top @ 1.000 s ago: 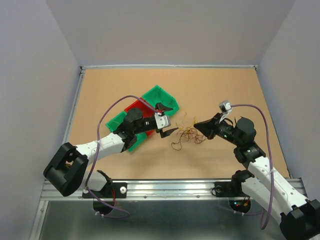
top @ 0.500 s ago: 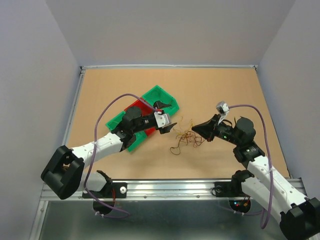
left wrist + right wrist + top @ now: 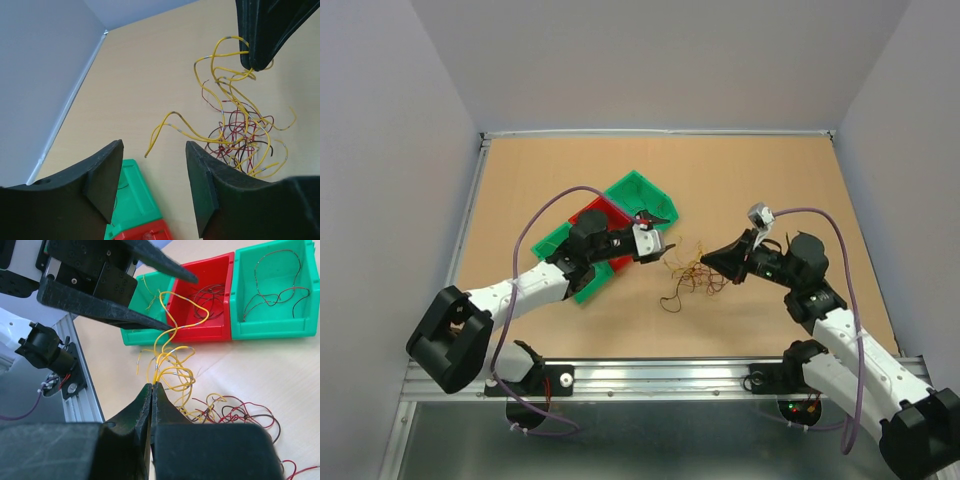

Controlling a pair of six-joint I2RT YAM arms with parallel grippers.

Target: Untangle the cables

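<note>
Separation step: right gripper point(image 3: 151, 386) closed on yellow strands of the cables point(image 3: 692, 272), clumped on the surface point(image 3: 770, 180) between the arms; left gripper point(image 3: 153, 147) open beside a yellow strand; next, likely clamp it and draw apart

cables point(image 3: 695, 272): thin, curly wires in yellow, red and dark brown
state: loose tangled clump
place: mid-table point(image 3: 770, 180), yellow strands lifted

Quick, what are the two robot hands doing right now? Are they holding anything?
Left gripper: open, jaws apart, gripping nothing.
Right gripper: shut on yellow wires.
</note>
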